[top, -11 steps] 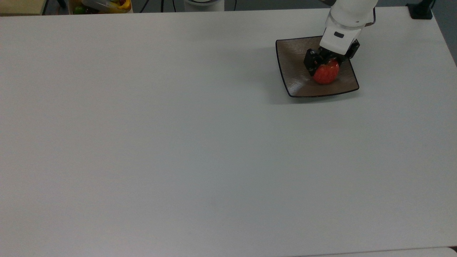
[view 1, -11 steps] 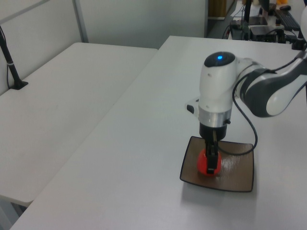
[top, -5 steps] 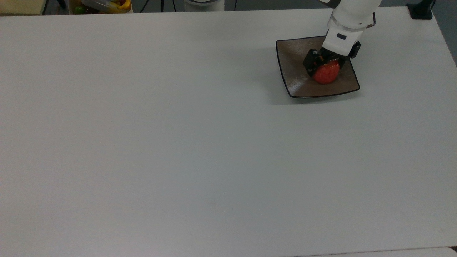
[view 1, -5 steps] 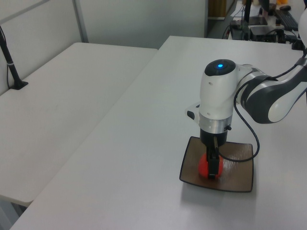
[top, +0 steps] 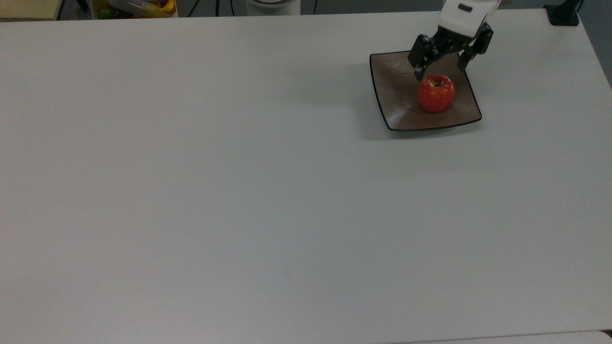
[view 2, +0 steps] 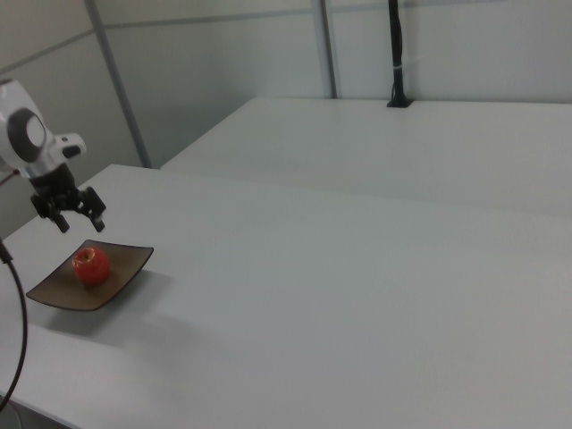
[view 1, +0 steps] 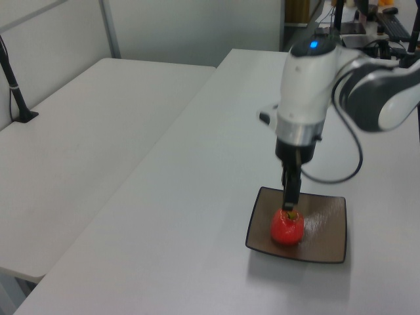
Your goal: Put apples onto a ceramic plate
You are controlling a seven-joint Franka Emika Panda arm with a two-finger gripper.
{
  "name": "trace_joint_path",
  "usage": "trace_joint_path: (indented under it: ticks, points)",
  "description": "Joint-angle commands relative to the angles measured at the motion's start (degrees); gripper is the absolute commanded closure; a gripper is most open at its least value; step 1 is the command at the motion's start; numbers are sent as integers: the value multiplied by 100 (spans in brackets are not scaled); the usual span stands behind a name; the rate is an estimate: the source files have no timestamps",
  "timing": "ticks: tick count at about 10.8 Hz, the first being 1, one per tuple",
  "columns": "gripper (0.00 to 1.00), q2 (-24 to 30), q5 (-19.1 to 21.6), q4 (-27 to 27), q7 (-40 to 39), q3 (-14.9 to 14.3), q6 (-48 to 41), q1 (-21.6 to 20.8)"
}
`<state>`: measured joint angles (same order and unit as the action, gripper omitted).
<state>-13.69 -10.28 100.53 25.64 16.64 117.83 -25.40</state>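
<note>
A small red apple point(top: 435, 93) point(view 1: 287, 226) point(view 2: 90, 265) rests stem-up on the square brown plate point(top: 397, 106) point(view 1: 325, 237) point(view 2: 55, 293) at the top view's upper right. My gripper point(top: 441, 68) point(view 1: 289, 202) point(view 2: 80, 225) hangs open just above the apple, clear of it, with nothing between its black fingers. The white arm reaches in from the top view's upper edge.
The white table point(top: 239, 191) stretches wide to the top view's left and bottom. A container of coloured items point(top: 136, 8) stands beyond the table's far edge at the top view's upper left. A second table point(view 1: 85, 138) adjoins on the left view's left.
The gripper has let go of the apple, opened and risen away from it. The apple stays on the plate, now fully visible.
</note>
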Motion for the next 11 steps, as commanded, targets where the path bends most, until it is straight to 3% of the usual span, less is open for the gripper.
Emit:
trace_joint_path:
  ticks: [1,3,4,6,9,11]
  points:
    - [0,1094,349,-24,82,-63,-1073,315]
    - [0,1622,439,-209,73,-264,-1839,553]
    - [0,1789,474,-392,90,-492,-2112,554]
    - [0,1931,911,-683,64,-1177,-2518,588]
    - [0,1897,975,-720,-259,-1723,-2449,949]
    - [0,1730,975,-693,-907,-1795,-2082,1316]
